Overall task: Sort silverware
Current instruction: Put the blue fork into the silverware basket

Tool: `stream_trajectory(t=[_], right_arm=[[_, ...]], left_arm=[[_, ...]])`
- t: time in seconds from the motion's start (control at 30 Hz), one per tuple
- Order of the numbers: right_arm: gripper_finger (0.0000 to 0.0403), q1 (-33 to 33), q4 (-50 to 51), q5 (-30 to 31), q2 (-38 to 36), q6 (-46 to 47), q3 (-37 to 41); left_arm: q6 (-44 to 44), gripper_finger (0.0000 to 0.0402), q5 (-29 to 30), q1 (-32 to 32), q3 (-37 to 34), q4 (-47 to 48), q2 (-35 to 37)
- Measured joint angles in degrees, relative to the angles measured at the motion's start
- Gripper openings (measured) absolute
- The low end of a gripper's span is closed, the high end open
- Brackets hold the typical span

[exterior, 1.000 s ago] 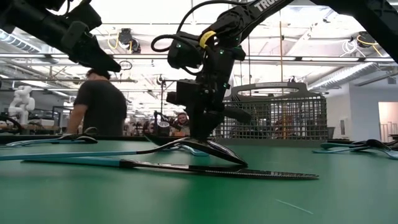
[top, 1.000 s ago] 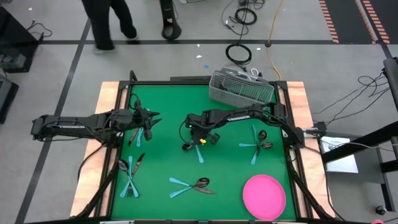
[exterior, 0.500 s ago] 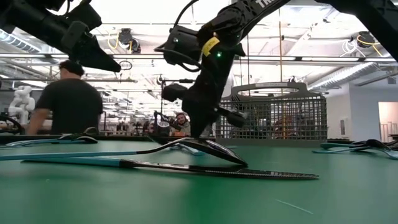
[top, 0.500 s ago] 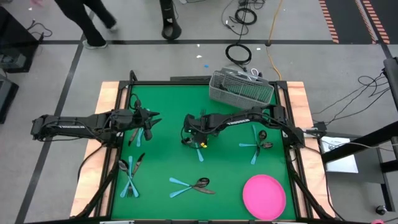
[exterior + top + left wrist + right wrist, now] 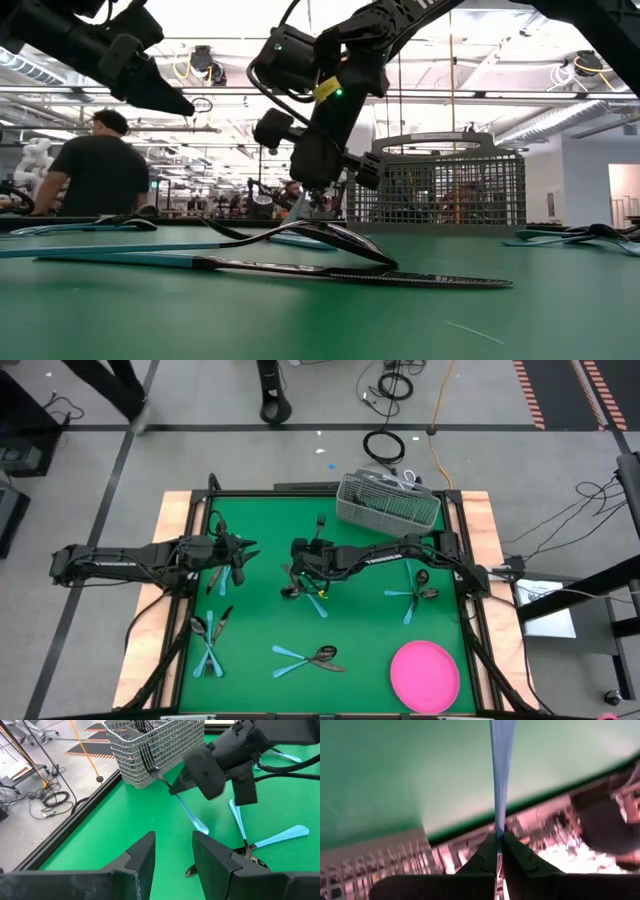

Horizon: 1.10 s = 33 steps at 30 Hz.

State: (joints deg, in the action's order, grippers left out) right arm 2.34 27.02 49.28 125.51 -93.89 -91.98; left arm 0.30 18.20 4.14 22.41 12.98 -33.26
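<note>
My right gripper [image 5: 313, 556] hangs over the middle of the green mat, shut on a fork [image 5: 150, 760] with dark tines and a light blue handle [image 5: 501, 770]. My left gripper [image 5: 172, 845] hovers open over the mat's left part [image 5: 245, 550], with nothing between its fingers. More silverware lies flat on the mat in small heaps: under the left gripper [image 5: 222, 575], at the near left [image 5: 210, 640], below the right gripper [image 5: 318, 605], near the front [image 5: 310, 657] and at the right [image 5: 412, 590]. My right gripper pinches the fork between its two fingers where the dark neck meets the blue handle [image 5: 176, 790]. The fingers slant down from the table's right and cross the fork at an angle. The fork is tilted, tines [image 5: 320, 518] up toward the far edge, handle end [image 5: 202, 827] sloping down toward the mat.
A grey wire-mesh caddy [image 5: 388, 502] stands at the far edge, right of centre, close behind the held fork. A pink round plate [image 5: 425, 675] lies at the near right. A person [image 5: 95, 175] is in the room beyond the table.
My right gripper, which pointed down at the mat, has rolled and tipped its wrist and risen a little. The fork has come up off the mat and swung round, so its tines now point toward the far edge. The person in the background has walked on.
</note>
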Motion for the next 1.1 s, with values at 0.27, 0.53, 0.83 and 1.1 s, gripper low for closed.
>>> stream_trajectory(t=[0.27,0.53,0.83,1.1], right_arm=[[0.0000,2.2,-0.5,1.8,-2.1,-0.1,0.0],[0.0000,4.3,-0.3,3.4,-10.5,-2.0,0.0],[0.0000,8.1,4.9,6.4,-21.5,-1.9,-0.1],[0.0000,15.1,16.4,15.5,-24.1,-8.0,-0.1]], left_arm=[[0.0,0.0132,-1.0,0.0,0.0,0.0,0.0],[0.0,0.0132,-1.5,0.0,0.0,0.0,0.0],[0.0,0.0132,-1.5,0.0,0.0,0.0,0.0],[0.0,0.0132,-1.5,0.0,0.0,0.0,0.0]])
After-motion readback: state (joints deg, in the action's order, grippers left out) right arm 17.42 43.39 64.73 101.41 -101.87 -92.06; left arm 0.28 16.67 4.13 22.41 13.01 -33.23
